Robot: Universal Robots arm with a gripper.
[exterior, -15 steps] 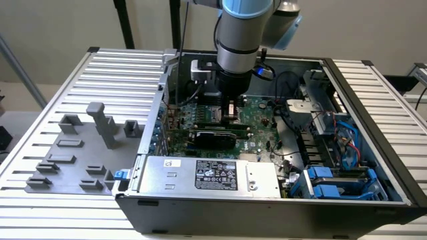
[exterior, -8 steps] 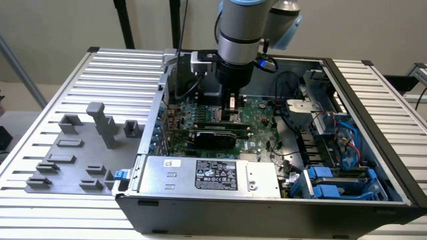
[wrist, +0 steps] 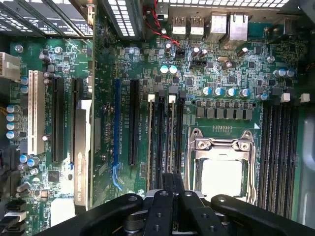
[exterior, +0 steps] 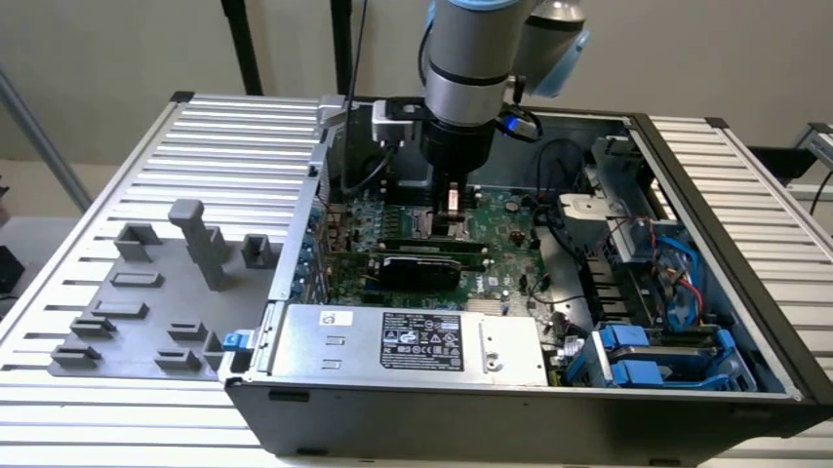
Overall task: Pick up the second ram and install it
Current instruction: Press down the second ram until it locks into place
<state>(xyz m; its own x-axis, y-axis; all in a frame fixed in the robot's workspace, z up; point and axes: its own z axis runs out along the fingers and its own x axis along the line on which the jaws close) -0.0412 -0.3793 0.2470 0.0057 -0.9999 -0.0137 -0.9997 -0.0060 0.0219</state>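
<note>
So the silver-and-black robot arm is reaching straight down into the open black desktop case [exterior: 729, 263], and its black gripper [exterior: 450, 200] sits just above the big green motherboard [exterior: 501, 219], around the centre of the exterior view. The claw is pinched right down, fingers together, and in the wrist view the black fingertips [wrist: 172, 189] meet at the bottom centre of the frame, right over the near end of the memory slots.

The second ram [wrist: 158, 142], a long thin stick standing on edge, looks to be in the slot directly ahead of the fingers, running up the middle of the wrist view beside another stick [wrist: 176, 140]. Both have white latch clips at the far end. I can't tell if the fingers are pinching its top edge or just pressing on it, so I won't call it held. My guess is the narrow claw is there to push the stick home, since a closed tip bears on a thin edge better.

To the right in the wrist view is the silver CPU socket [wrist: 224, 167], and further right 4 empty black slots [wrist: 278, 152]. The black-topped expansion card [exterior: 416, 263] lies just below the gripper in the exterior view.
</note>
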